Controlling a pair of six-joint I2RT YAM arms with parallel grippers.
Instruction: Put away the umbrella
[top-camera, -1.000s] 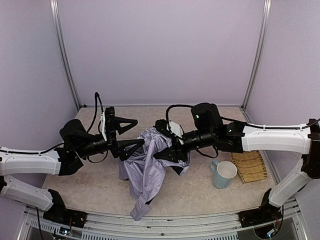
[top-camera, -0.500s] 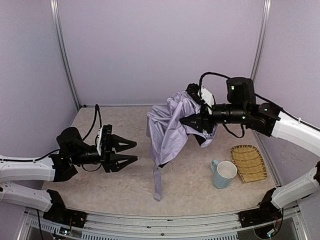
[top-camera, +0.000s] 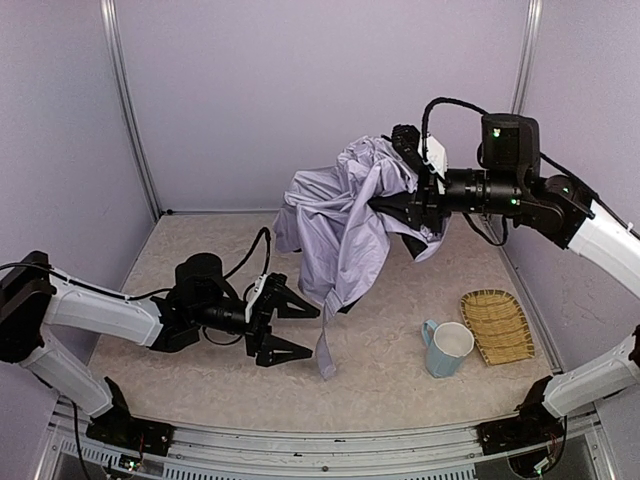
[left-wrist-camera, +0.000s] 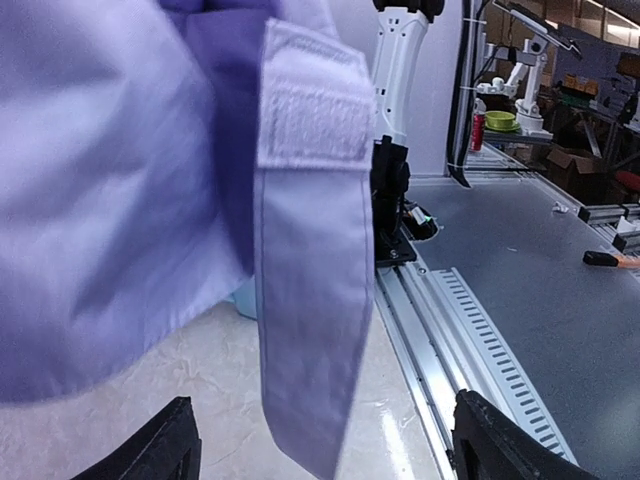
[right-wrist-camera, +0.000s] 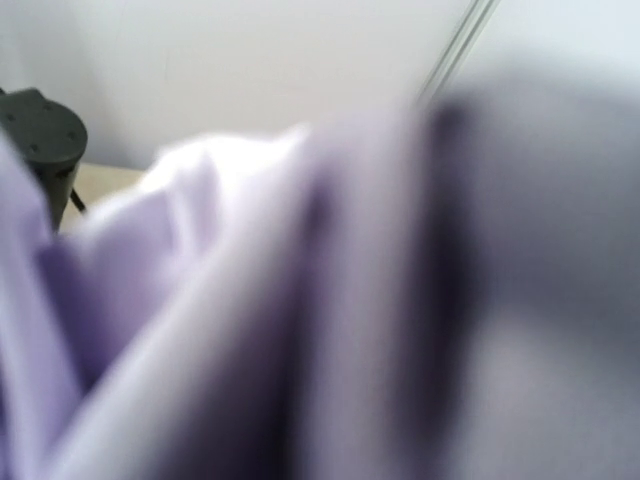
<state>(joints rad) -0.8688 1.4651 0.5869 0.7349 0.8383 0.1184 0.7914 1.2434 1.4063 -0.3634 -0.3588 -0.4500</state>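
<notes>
Top external view: the umbrella is being held aloft at upper centre by the clamped right gripper, fabric hanging loose. Its dangling strap is being framed by the wide-spread left gripper, lower centre; rolling and fastening are judged outstanding.

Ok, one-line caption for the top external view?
Right end effector holds the lavender umbrella aloft; open left end effector sits low beside its dangling strap.

The umbrella hangs at upper centre, above the table, with the left gripper lower left of it. At lower right, the mug stands just left of the basket
</notes>
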